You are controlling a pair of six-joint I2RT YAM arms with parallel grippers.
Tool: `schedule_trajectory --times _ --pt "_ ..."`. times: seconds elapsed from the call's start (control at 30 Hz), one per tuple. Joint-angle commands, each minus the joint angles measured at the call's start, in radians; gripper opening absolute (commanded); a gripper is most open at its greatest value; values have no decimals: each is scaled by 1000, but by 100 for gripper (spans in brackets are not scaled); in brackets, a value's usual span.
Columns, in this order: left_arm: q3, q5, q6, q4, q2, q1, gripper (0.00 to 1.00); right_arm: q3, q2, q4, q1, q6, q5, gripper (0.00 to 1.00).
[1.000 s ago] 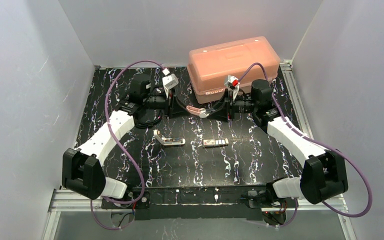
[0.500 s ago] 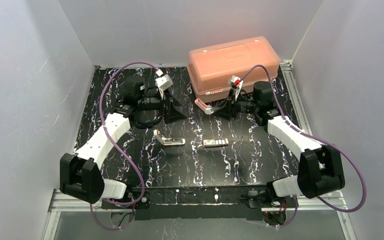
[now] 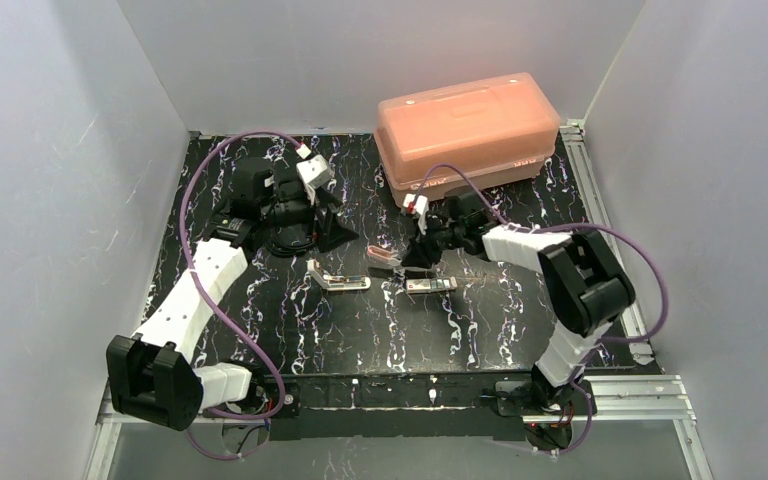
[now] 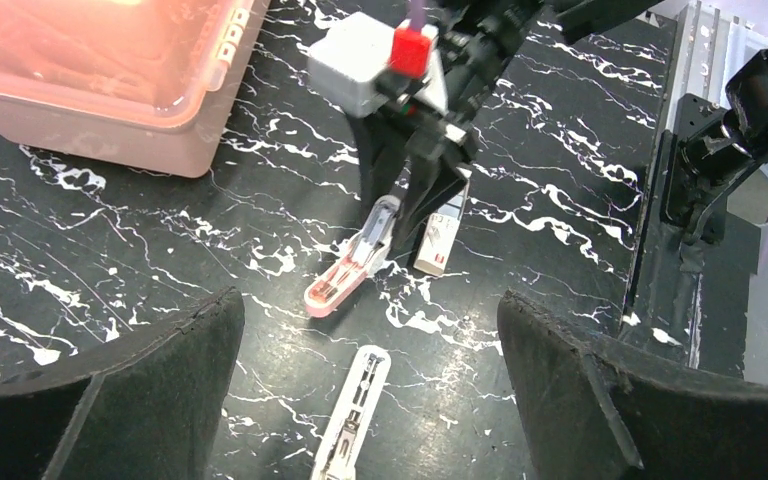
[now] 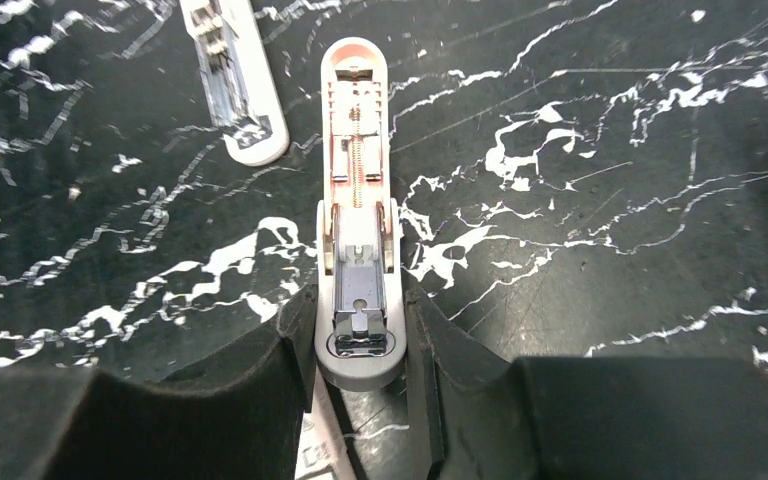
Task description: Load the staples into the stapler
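The stapler [image 3: 345, 282] is a white oblong with a silvery channel, lying open side up mid-table. It also shows in the left wrist view [image 4: 355, 415] and the right wrist view [image 5: 235, 85]. My right gripper [image 3: 415, 258] [image 5: 360, 310] is shut on a pinkish oblong piece [image 3: 383, 257] [image 4: 345, 270] [image 5: 357, 150] with a spring and metal slide inside, held low just right of the stapler. My left gripper [image 3: 328, 228] [image 4: 370, 330] hangs open and empty behind the stapler. A small whitish packet [image 3: 430, 285] [image 4: 435, 245] lies under the right gripper. The staples themselves are hidden.
A translucent orange lidded box [image 3: 470, 125] [image 4: 90, 70] stands at the back right of the black marbled table [image 3: 290, 340]. Grey walls close in three sides. A metal rail [image 3: 600, 220] runs along the right edge.
My left gripper opened, let go of the pinkish piece and drew back to the left. My right arm carried the piece down and forward to just above the packet.
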Motion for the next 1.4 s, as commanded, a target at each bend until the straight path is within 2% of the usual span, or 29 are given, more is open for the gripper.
schedule_trajectory --times 0.0,0.17,0.33,0.5,0.87,1.13,1.37 --pt "-21 15 49 -44 -32 2 96 91 78 16 32 -82 32 1" --pt "-22 23 73 -69 -39 3 95 107 142 21 57 -108 56 2" --pt "-25 32 81 -74 -43 2 96 108 167 -6 57 -147 66 14" --pt "-31 27 84 -66 -38 2 96 98 169 -45 56 -185 73 31" --pt "-23 31 93 -75 -27 2 96 123 166 -153 25 -231 65 54" --pt "-12 0 111 -108 -29 3 98 144 99 -218 -6 -201 147 66" --pt "-12 -64 113 -117 -31 2 98 74 -74 -300 -18 -92 268 69"
